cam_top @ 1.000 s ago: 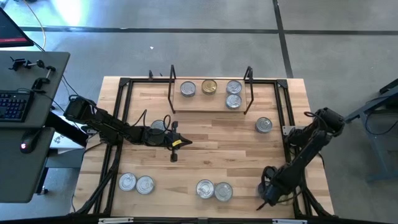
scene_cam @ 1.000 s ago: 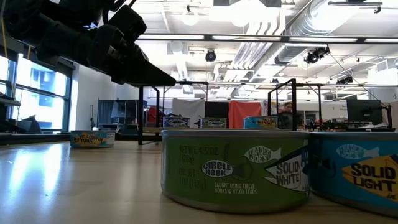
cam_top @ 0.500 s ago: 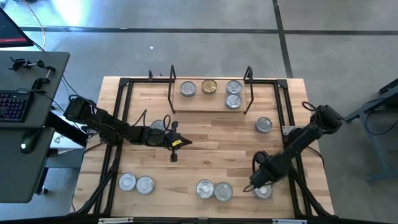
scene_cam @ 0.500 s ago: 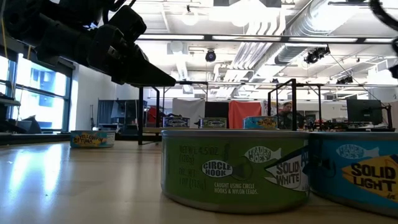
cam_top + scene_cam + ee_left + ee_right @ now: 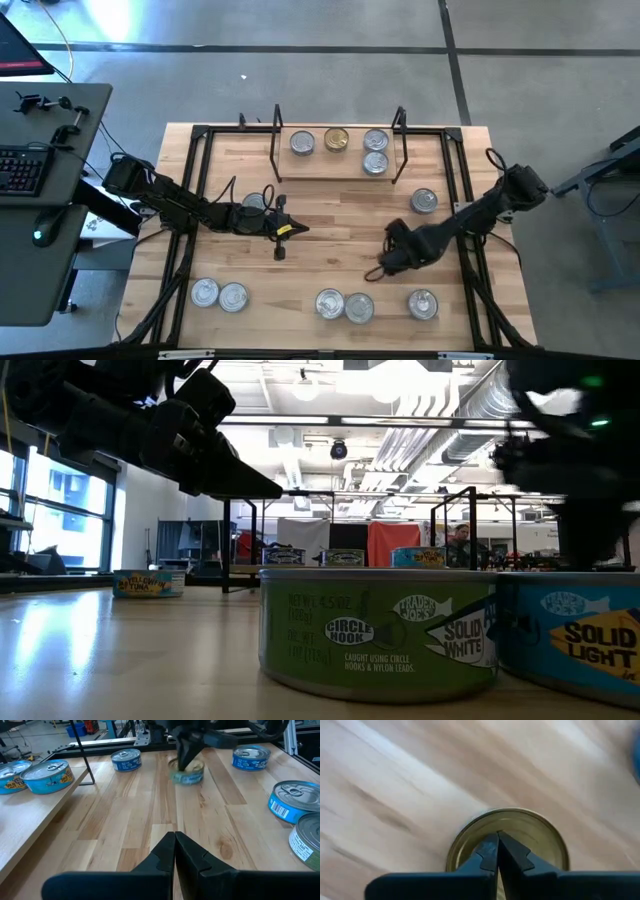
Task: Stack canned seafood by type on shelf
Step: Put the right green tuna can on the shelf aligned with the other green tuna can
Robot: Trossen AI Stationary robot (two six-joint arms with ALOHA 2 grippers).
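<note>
Right end effector (image 5: 378, 270), clenched and empty, hovers directly over a gold-lidded tin (image 5: 507, 842), positioned to approach it. Left end effector (image 5: 175, 851), likewise clenched, waits above the worktop (image 5: 330, 230).

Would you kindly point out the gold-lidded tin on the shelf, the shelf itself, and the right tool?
gold-lidded tin (image 5: 337, 140), high view, centre of its lid.
shelf (image 5: 340, 166), high view, bare front strip of the board.
right tool (image 5: 372, 273), high view, at its shut fingertips.

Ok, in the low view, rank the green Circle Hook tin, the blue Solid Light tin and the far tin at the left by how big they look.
1. Green Circle Hook tin.
2. Blue Solid Light tin, cut off by the picture's edge, so unsure against the first.
3. Far tin at the left, smallest; it sits much farther from the camera, so true sizes may match.
</note>
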